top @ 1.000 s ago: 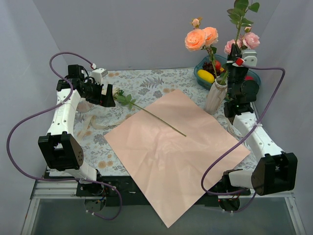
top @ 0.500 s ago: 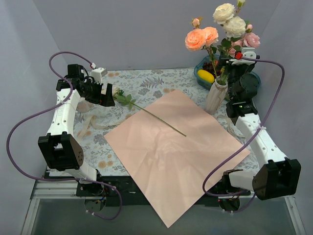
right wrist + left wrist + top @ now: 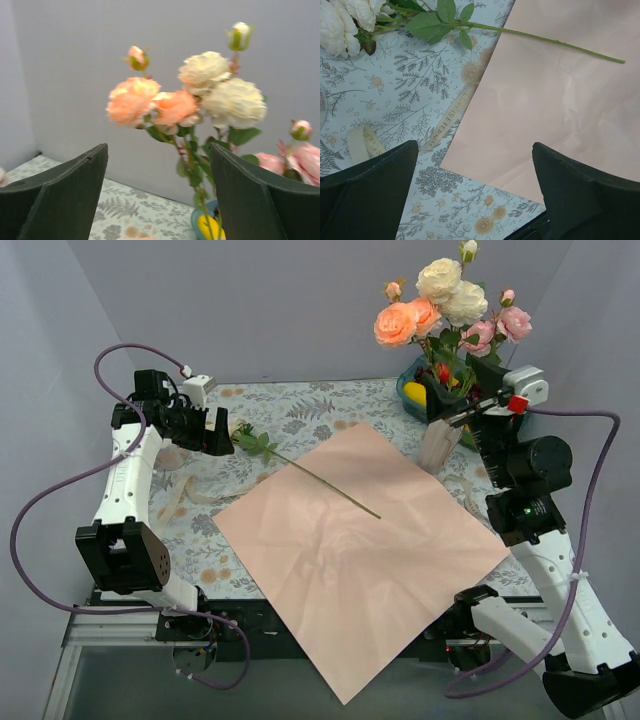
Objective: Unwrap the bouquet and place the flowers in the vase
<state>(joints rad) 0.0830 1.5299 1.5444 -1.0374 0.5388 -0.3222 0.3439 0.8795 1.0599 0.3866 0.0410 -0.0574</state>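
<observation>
At the far left, the left gripper [image 3: 474, 148] hangs well above the table [image 3: 300, 405], jaws wide and holding nothing. A cream ribbon [image 3: 447, 122] lies loose on the cloth under it. Just beyond, a loose rose [image 3: 435, 24] lies flat. Its white head is at the far left, and its thin stem runs right, with the tip resting on the paper [image 3: 350, 550]. The pink sheet lies spread flat over the middle of the table, one corner past the near edge.

To the right, the vase [image 3: 436, 450] stands upright, just off the paper's far right corner. The flowers [image 3: 440, 290] stand in it: peach, cream and pink heads above green leaves. A bowl [image 3: 196, 219] with a yellow fruit sits behind the vase. The right gripper [image 3: 159, 150] is raised beside the bouquet, level with the leaves above the vase mouth. Its jaws are wide and nothing is between them. It seems clear of the stems, though the top view is crowded there.
</observation>
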